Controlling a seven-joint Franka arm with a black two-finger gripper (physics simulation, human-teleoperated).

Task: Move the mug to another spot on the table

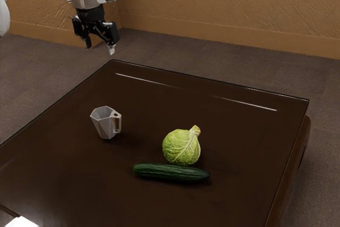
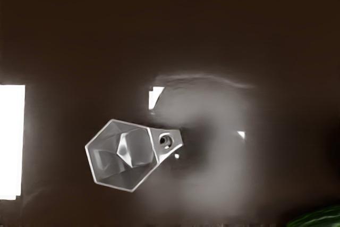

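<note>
Your pincer [image 1: 100, 45] hangs high above the table [image 1: 223, 131]. Its fingers are apart and hold nothing. The mug [image 1: 106, 122] stands upright on the table, well below the pincer and almost straight under it. Its handle pokes out toward the cabbage [image 1: 181, 146]. You will likely need to go down to reach it.

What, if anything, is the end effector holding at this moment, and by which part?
Nothing is held. The end effector hangs empty, fingers apart, well above the table. The mug stands upright on the table, untouched.
</note>
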